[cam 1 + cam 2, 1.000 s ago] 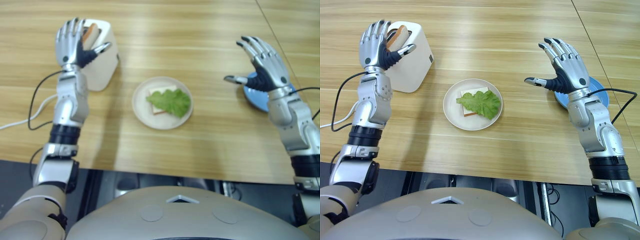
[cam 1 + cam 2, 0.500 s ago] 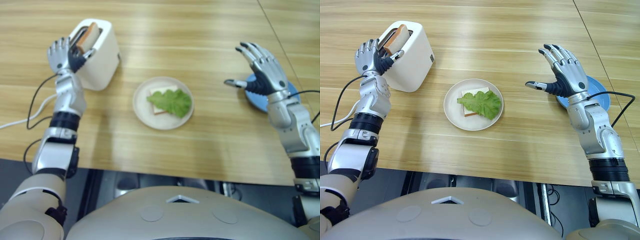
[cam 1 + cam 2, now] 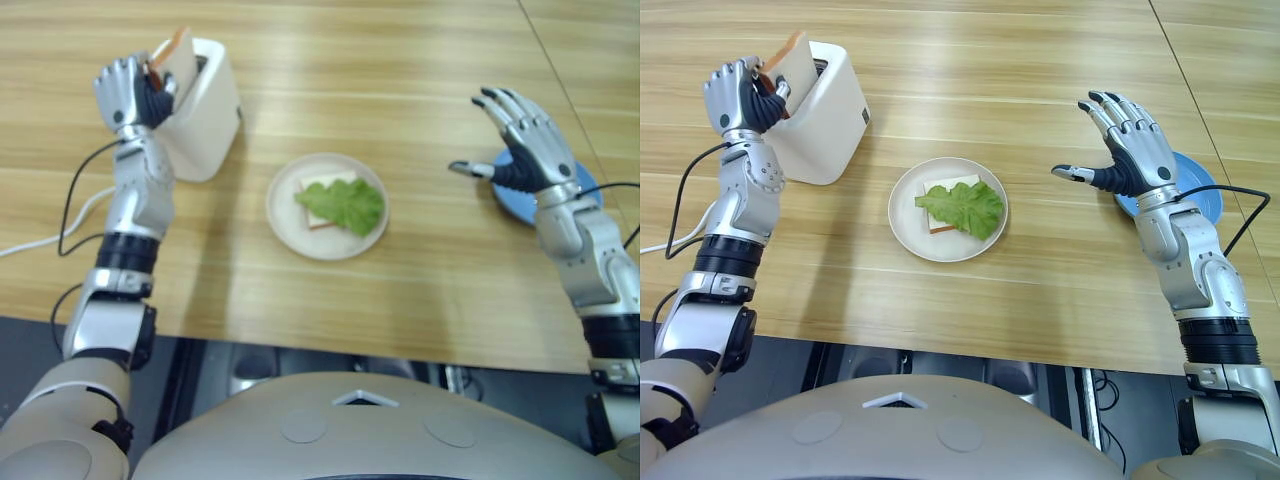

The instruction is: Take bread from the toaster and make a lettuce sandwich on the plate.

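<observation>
Quickly, near to far, centred on the plate. At about 8 o'clock, by the near edge of the tabletop (image 3: 1040,90), a white cable (image 3: 30,246) trails in from the left side. The plate (image 3: 902,228) is round and pale and sits flat on the wood. On it lies one bread slice (image 3: 938,187), and a green lettuce leaf (image 3: 965,208) is spread over that slice and covers most of it. Only the slice's 10 to 12 o'clock corner and a bit of its near edge peek out.

At 3 o'clock, well apart from the plate, my right hand (image 3: 1130,150) is released. Its fingers are spread and straight, the thumb points toward 9 o'clock, and it grasps nothing. It hovers over the 9 o'clock part of a blue dish (image 3: 1198,170) lying flat on the tabletop. The palm doesn't touch the dish.

Farther out, at about 10 o'clock, the white toaster (image 3: 830,110) stands upright on the tabletop, near the plate but not touching it. My left hand (image 3: 738,95) is at the toaster's 9 o'clock side, fingers curled and grasping the toast slice (image 3: 790,55). That slice is tilted and sticks up above the toaster's top edge. Its lower end is hidden behind my fingers, so I can't tell whether it is fully clear of the slot.
</observation>
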